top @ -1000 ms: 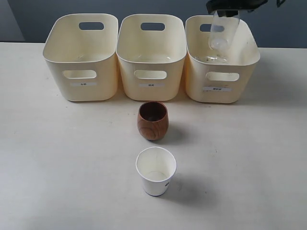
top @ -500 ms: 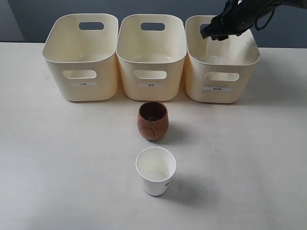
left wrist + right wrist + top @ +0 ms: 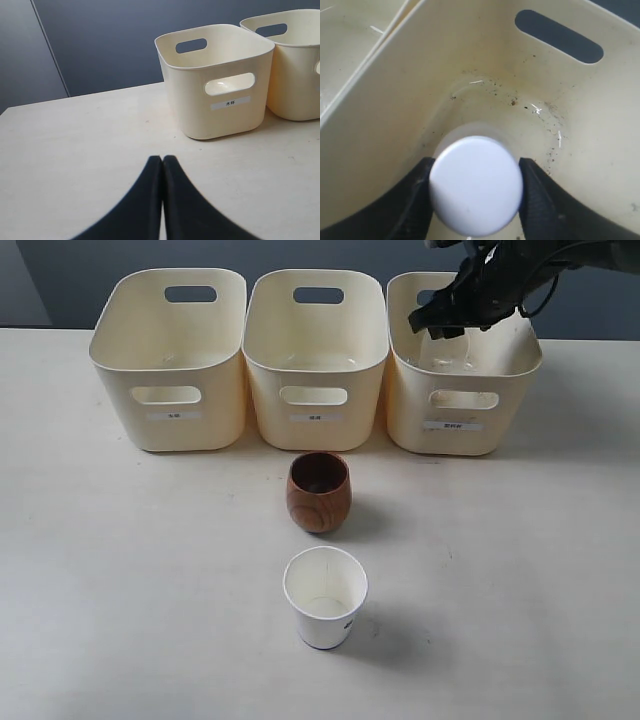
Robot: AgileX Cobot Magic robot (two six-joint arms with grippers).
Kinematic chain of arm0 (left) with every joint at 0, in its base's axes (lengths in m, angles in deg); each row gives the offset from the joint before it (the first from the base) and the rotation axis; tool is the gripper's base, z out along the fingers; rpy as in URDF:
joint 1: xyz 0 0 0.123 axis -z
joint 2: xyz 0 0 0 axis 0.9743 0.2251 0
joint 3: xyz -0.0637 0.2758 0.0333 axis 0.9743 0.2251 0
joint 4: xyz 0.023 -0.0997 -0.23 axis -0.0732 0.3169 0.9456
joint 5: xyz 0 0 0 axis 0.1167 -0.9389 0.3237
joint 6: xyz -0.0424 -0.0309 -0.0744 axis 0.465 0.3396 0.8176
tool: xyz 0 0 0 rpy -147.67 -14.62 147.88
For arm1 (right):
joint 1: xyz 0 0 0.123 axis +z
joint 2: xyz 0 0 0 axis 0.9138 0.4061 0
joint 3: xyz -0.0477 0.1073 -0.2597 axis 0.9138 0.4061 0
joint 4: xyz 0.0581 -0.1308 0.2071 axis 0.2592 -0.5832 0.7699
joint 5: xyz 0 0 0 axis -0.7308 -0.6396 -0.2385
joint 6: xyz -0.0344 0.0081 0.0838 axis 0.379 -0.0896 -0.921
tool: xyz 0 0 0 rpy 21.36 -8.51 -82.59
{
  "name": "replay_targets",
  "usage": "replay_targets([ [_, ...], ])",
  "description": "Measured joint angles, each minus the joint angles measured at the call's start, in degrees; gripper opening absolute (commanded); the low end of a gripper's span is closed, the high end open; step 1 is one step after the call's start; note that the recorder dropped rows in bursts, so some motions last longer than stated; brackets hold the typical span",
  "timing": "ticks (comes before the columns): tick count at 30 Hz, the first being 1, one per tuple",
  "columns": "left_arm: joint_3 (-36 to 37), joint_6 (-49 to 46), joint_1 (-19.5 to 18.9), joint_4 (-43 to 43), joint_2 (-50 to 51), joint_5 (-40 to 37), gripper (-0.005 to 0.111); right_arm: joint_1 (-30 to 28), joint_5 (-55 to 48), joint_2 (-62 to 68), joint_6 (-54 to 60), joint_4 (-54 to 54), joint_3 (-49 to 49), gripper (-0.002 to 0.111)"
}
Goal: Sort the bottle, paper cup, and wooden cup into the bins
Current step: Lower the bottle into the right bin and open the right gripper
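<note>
My right gripper (image 3: 447, 320) reaches down into the right bin (image 3: 465, 405). In the right wrist view the bottle's white cap (image 3: 476, 185) fills the gap of the right gripper (image 3: 476, 165), with a black finger pressed on each side. The bottle's clear body hangs inside the bin above its floor (image 3: 540, 125) and barely shows. The wooden cup (image 3: 319, 492) stands upright in front of the middle bin (image 3: 315, 390). The paper cup (image 3: 325, 597) stands upright nearer the front. My left gripper (image 3: 162, 159) is shut and empty, low over the table, facing the left bin (image 3: 220, 115).
The three cream bins stand in a row at the back, the left bin (image 3: 170, 410) and the middle one with nothing showing inside. A dark wall rises behind them. The pale table (image 3: 120, 590) spreads wide on both sides of the cups.
The right gripper has come down with the bottle from above the right bin's rim to inside the bin. The cups and the left gripper have not moved.
</note>
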Motion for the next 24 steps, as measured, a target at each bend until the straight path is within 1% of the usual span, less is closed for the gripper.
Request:
replay_targets([
  [3, 0.0, 0.0, 0.0, 0.0, 0.0, 0.0, 0.000, 0.0, -0.1, 0.4, 0.0, 0.2, 0.0, 0.010],
  [7, 0.0, 0.0, 0.0, 0.0, 0.0, 0.0, 0.000, 0.0, -0.2, 0.6, 0.1, 0.2, -0.1, 0.030],
  [9, 0.0, 0.0, 0.0, 0.0, 0.0, 0.0, 0.000, 0.0, -0.2, 0.6, 0.0, 0.2, -0.1, 0.038],
  [11, 0.0, 0.0, 0.0, 0.0, 0.0, 0.0, 0.000, 0.0, -0.2, 0.6, 0.0, 0.2, -0.1, 0.043],
  [15, 0.0, 0.0, 0.0, 0.0, 0.0, 0.0, 0.000, 0.0, -0.2, 0.6, 0.0, 0.2, -0.1, 0.049],
  [21, 0.0, 0.0, 0.0, 0.0, 0.0, 0.0, 0.000, 0.0, -0.5, 0.7, 0.0, 0.2, -0.1, 0.064],
  [24, 0.0, 0.0, 0.0, 0.0, 0.0, 0.0, 0.000, 0.0, -0.6, 0.7, 0.0, 0.2, -0.1, 0.067],
])
